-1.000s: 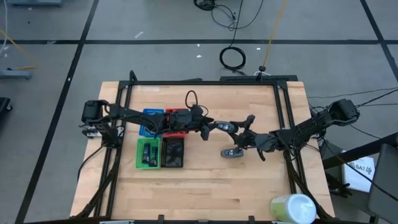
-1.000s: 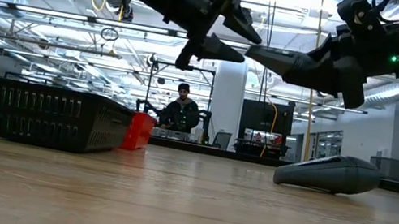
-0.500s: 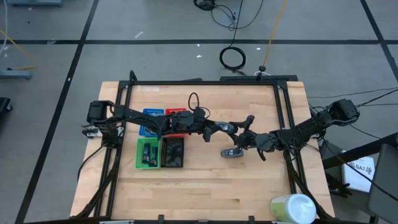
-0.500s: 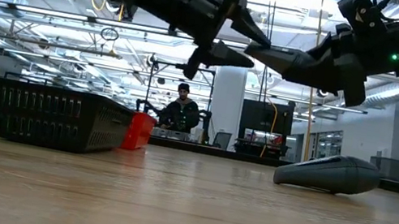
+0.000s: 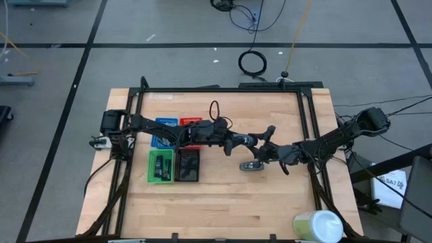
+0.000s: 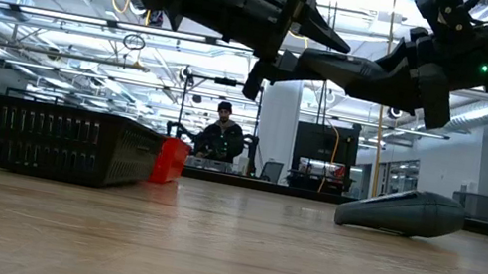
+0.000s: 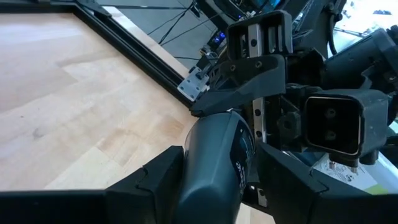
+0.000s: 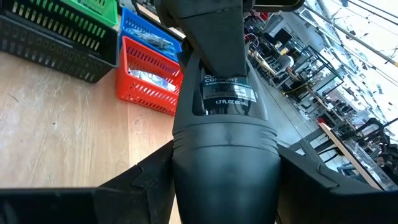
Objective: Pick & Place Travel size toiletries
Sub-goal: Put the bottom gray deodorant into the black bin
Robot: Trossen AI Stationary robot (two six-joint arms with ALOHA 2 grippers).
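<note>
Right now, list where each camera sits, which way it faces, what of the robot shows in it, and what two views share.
High view: above the table, looking straight down; both arms show, with the left hand and right hand at one dark tube.
Low view: at table height, level toward the room; both hands overhead.
Left wrist view: on the left arm, facing the right hand; own hand at the tube.
Right wrist view: on the right arm, facing the red tray; own hand shut on the tube.
Shared: both wrist views show that tube.

Red tray's (image 5: 191,123) contents hidden beneath left arm.
</note>
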